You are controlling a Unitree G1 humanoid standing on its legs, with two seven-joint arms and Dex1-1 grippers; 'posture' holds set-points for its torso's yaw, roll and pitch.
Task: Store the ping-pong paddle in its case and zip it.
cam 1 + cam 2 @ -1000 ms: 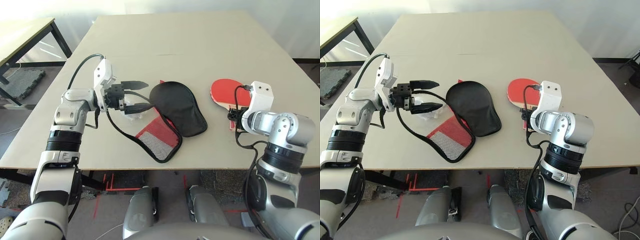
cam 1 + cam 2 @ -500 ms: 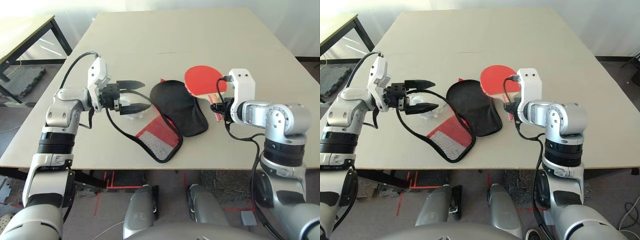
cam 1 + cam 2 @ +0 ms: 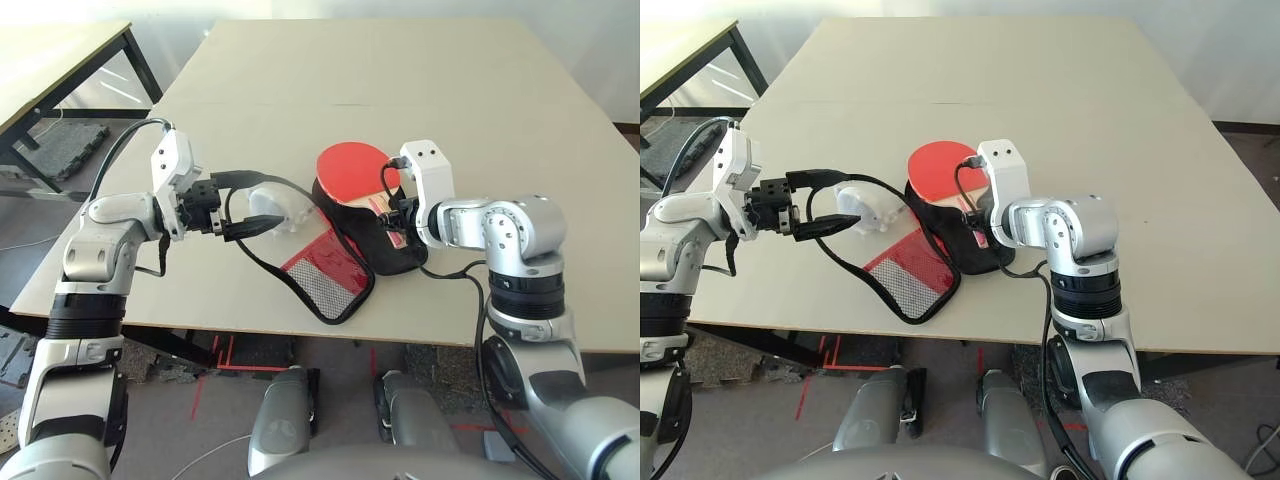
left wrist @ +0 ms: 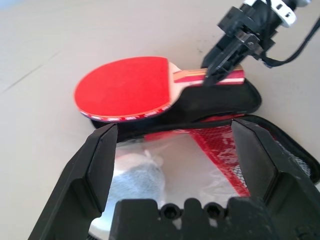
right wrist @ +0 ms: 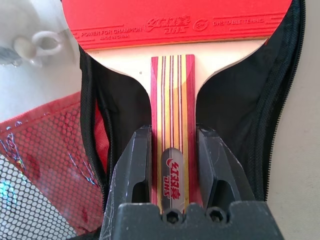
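The ping-pong paddle [image 3: 350,172] has a round red face and a striped wooden handle [image 5: 172,165]. My right gripper [image 3: 390,210] is shut on that handle and holds the paddle level over the case's black lining [image 3: 395,250]. The case lies open in the middle of the table, its red flap with black mesh [image 3: 325,280] toward the front edge. My left gripper [image 3: 262,200] is open at the case's left side. Its fingers are well above the white fluffy charm [image 4: 145,170] in clear wrap, and the black zipper edging [image 3: 260,270] runs past both of them.
The beige table [image 3: 450,80] stretches far behind and to the right of the case. The case's mesh flap lies close to the table's front edge. A second table [image 3: 60,50] and a black floor mat [image 3: 60,150] are at the far left.
My right gripper has carried the paddle leftward from the table's right side to above the case's black lining. The left gripper stays open above the charm. The camera view has shifted.
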